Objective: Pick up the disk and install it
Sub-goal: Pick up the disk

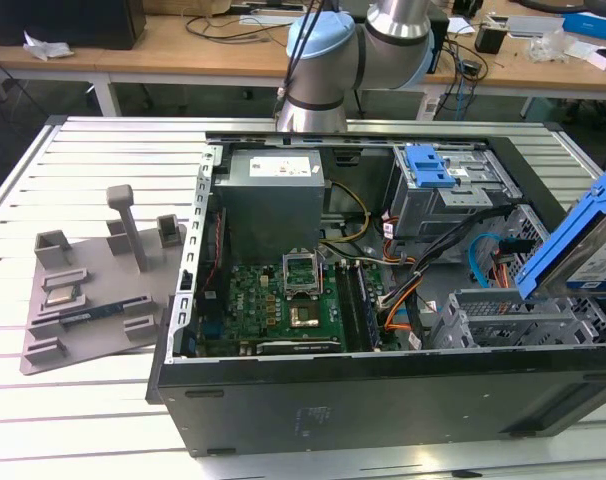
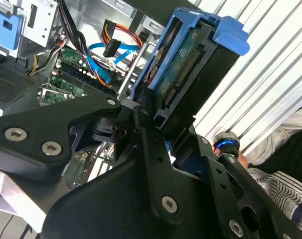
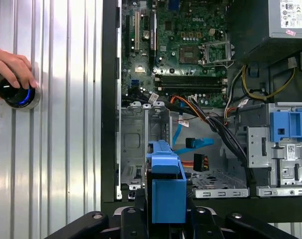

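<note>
The disk point(image 1: 595, 238), a silver drive in a blue plastic carrier, hangs tilted on edge at the exterior view's right, above the open computer case's near right corner. In the second wrist view my gripper point(image 2: 172, 127) is shut on the disk point(image 2: 191, 69), with a black finger against each long side and its connector edge showing. In the first wrist view the blue carrier of the disk point(image 3: 167, 186) stands between the fingers of the gripper point(image 3: 167, 211), over a grey metal drive bay point(image 3: 141, 144) at the case's edge.
The open case point(image 1: 383, 400) holds a motherboard point(image 1: 283, 305), a power supply point(image 1: 273, 195), loose orange and blue cables point(image 3: 191, 144), and a drive cage with a blue latch point(image 1: 431, 165). A grey tray point(image 1: 93, 290) of small parts lies left. A person's hand point(image 3: 9, 67) rests on a blue-lit knob point(image 3: 16, 94).
</note>
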You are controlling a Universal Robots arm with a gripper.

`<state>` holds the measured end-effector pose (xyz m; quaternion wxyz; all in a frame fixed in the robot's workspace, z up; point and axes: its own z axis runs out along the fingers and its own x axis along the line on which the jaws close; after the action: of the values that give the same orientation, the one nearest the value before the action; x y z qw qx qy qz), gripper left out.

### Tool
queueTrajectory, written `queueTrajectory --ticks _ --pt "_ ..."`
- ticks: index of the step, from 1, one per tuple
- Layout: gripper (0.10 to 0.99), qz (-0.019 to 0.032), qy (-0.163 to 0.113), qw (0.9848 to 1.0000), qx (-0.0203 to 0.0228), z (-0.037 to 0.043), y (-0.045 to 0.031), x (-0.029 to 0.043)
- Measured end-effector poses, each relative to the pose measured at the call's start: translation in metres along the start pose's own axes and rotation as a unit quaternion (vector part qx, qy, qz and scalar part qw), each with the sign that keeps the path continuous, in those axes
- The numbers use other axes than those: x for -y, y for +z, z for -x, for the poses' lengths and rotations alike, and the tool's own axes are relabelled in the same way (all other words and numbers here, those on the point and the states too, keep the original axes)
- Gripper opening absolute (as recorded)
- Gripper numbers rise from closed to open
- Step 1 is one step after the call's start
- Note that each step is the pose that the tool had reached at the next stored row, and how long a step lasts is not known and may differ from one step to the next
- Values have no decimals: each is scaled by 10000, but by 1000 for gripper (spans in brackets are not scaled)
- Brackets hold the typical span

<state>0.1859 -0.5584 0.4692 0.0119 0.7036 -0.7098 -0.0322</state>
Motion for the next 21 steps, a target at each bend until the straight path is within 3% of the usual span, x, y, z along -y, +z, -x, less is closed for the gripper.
queueTrajectory --ticks 14,17,21 --pt "369 -34 -1 10000 1 -4 24 -371" --pt "369 -37 -1 10000 1 -13 26 -419" --pt "369 -37 -1 10000 0 -13 26 -423"
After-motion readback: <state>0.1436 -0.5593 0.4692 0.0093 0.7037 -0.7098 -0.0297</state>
